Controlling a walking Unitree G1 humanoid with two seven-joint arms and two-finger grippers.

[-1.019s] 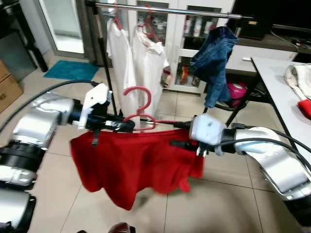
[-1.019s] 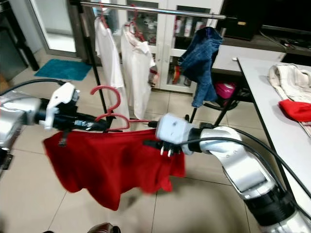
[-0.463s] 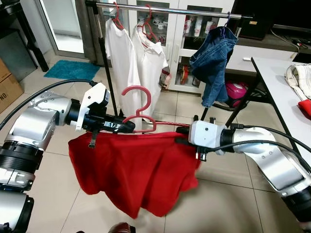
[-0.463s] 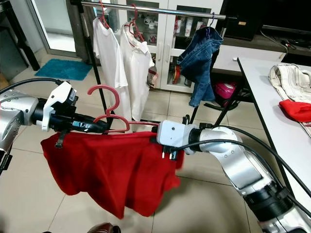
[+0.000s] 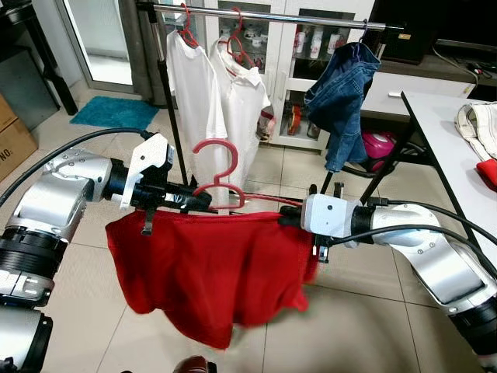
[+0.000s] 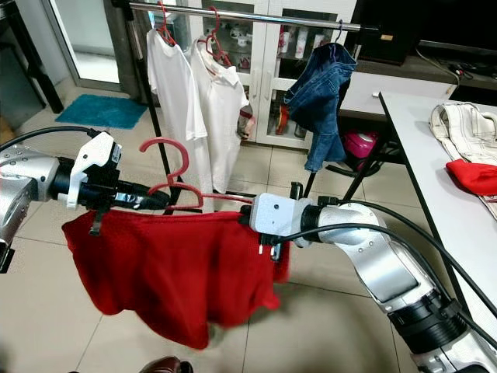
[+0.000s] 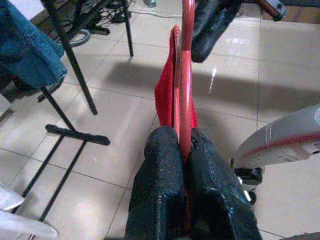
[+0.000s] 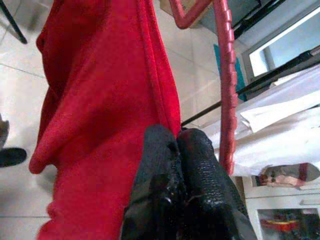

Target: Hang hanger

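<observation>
With the left gripper clamped on the rigid red plastic hanger and the right gripper pinching the limp red cloth garment (light, sways freely), treat the hanger as your only firm hold.

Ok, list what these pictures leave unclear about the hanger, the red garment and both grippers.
- Red hanger: its lower bar is covered by the red garment in the eye views.
- Left gripper: what else it pinches beside the hanger is hidden by its own fingers in the left wrist view.
- Right gripper: how much cloth it pinches is hidden by its own fingers.
</observation>
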